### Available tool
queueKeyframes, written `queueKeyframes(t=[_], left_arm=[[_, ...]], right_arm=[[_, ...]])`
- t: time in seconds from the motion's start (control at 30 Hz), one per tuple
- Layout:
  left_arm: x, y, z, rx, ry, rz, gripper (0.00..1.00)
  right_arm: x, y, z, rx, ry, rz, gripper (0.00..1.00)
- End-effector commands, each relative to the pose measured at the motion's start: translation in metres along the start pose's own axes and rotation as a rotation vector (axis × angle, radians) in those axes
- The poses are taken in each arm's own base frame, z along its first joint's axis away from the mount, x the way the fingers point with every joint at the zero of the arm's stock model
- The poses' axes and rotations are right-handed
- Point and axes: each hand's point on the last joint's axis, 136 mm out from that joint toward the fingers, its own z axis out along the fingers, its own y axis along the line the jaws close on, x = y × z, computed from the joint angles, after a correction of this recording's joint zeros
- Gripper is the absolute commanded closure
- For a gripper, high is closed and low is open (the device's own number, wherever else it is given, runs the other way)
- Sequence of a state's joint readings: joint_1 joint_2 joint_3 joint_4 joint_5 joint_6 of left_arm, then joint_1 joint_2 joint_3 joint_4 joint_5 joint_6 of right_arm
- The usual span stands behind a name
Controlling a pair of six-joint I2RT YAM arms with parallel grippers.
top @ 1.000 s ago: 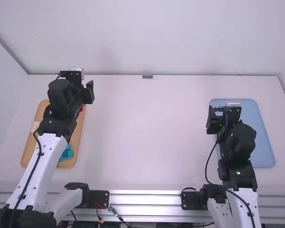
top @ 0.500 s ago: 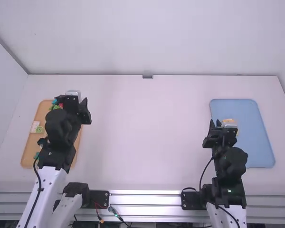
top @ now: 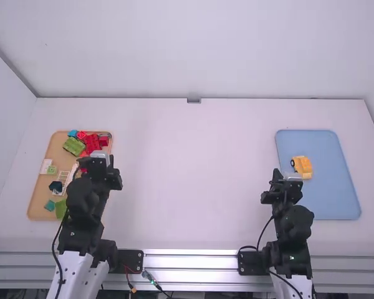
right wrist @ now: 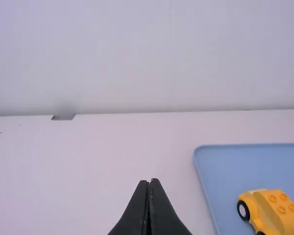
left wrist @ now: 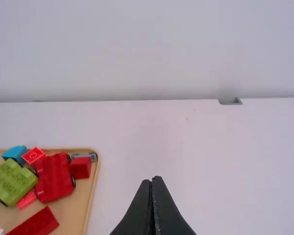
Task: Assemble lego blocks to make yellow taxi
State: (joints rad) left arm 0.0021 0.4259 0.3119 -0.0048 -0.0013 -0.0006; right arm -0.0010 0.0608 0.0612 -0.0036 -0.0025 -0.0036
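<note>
Taxi (top: 302, 167): 1, yellow, on its wheels on the blue tray (top: 340, 196), toward the tray's L side, approx. midway front to back. The bench (top: 187, 174) is white, w/ a white wall (top: 187, 50) at its far edge, another wall (top: 6, 118) at L & a metal rail (top: 190, 261) along the near edge. 1 small grey bracket (top: 194, 100) sits mid far edge.

Counts: 2 trays, 1 blue at R, 1 tan tray (top: 38, 200) at L. R wrist view: 4 studs (right wrist: 281, 209) on top of taxi. Far part of tan tray, per L wrist view: 1 green car (left wrist: 11, 182) & 1 red car (left wrist: 54, 177), both w/ wheels, 4 red blocks (left wrist: 81, 167), 1 blue block (left wrist: 14, 152), 1 grey piece (left wrist: 92, 157). Nearer part, high view: 1 white lattice (top: 61, 180), 1 dark block (top: 55, 186), 1 teal block (top: 49, 205).

Taxi's long axis runs roughly front to back, slightly skewed, far end tipped toward L; can't tell which end is the nose. Studs face up.

L gripper (top: 102, 169) is over tan tray's R edge, fingers (left wrist: 138, 213) together. R gripper (top: 289, 187) is at blue tray's L side, nearer the arm bases than taxi, fingers (right wrist: 137, 213) together too.
</note>
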Motion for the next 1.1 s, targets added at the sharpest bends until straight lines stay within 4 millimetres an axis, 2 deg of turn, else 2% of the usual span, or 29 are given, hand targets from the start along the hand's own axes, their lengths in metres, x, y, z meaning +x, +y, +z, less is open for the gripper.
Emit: queueKeyframes(t=[0.0, 0.13, 0.63, 0.9, 1.07], left_arm=[[0.010, -0.001, -0.003, 0.003, -0.009, 0.001, 1.00], [0.027, -0.001, -0.005, 0.003, -0.009, 0.001, 1.00], [0.079, -0.001, -0.004, 0.003, -0.009, 0.001, 1.00], [0.061, -0.001, -0.010, 0.003, -0.097, 0.001, 1.00], [0.056, -0.001, -0.012, 0.003, -0.119, 0.001, 1.00]], right_arm=[[0.006, 0.000, 0.000, 0.002, -0.007, 0.003, 1.00], [0.015, 0.000, 0.001, 0.002, -0.003, 0.003, 1.00], [0.015, 0.000, 0.001, 0.002, -0.003, 0.003, 1.00], [0.015, 0.000, 0.001, 0.002, -0.003, 0.003, 1.00], [0.015, 0.000, 0.001, 0.002, -0.003, 0.003, 1.00]])
